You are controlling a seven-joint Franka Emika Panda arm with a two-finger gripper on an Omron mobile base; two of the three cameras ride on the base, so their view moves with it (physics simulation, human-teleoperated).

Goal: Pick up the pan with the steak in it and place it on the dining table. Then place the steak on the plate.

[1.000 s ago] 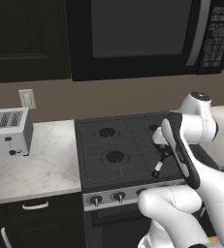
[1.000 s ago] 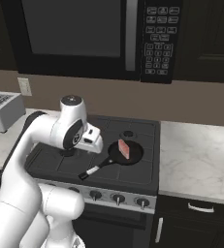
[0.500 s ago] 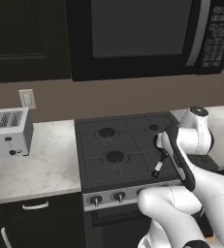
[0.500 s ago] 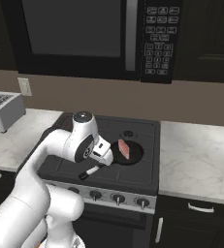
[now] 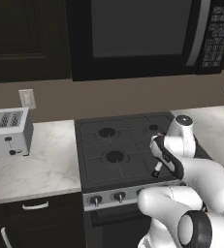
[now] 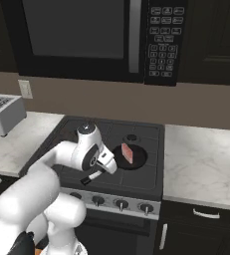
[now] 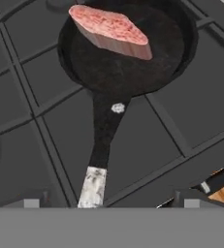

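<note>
Steak lies in pan on stove; toaster left.

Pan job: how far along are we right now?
Nothing is finished. The pan sits on the stove with the steak inside. In hand: the open tool is lined up over the silver tip of the pan's handle, not gripping it. Left: grasp the handle, carry the pan to the dining table, then move the steak to the plate.

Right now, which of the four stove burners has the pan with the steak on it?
The front right burner: the pan with the steak covers it, nearest the white counter. The other three burners are bare.
</note>
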